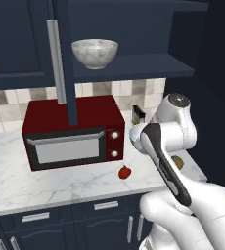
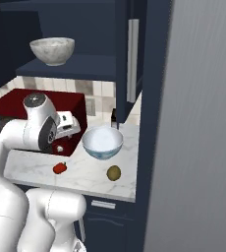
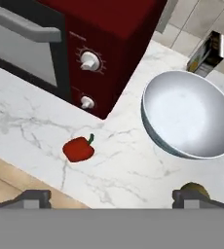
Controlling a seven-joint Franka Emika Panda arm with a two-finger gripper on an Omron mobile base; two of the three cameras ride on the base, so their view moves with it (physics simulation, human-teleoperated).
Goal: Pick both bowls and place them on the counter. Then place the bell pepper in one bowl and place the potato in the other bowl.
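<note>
The grey-white marbled bowl (image 1: 95, 52) (image 2: 52, 50) stands on the dark shelf above the microwave. On the counter (image 1: 60, 188) (image 2: 85, 177) (image 3: 128, 170) sits the white bowl with blue patterning (image 2: 102, 141) (image 3: 189, 114), upright and empty. The red bell pepper (image 1: 125, 172) (image 2: 60, 168) (image 3: 78, 148) lies in front of the microwave's right corner. The brown potato (image 2: 114, 173) (image 3: 194, 187) lies near the counter's front edge, partly behind a fingertip in the hand view. My gripper (image 3: 115, 197) hovers open above the counter between pepper and potato, holding nothing.
A red microwave (image 1: 70, 132) (image 3: 84, 39) fills the counter's left part. A small dark box (image 3: 206, 53) stands by the tiled wall behind the bowl. An open cabinet door (image 1: 60, 63) hangs over the microwave. A tall grey panel (image 2: 198, 123) bounds the right side.
</note>
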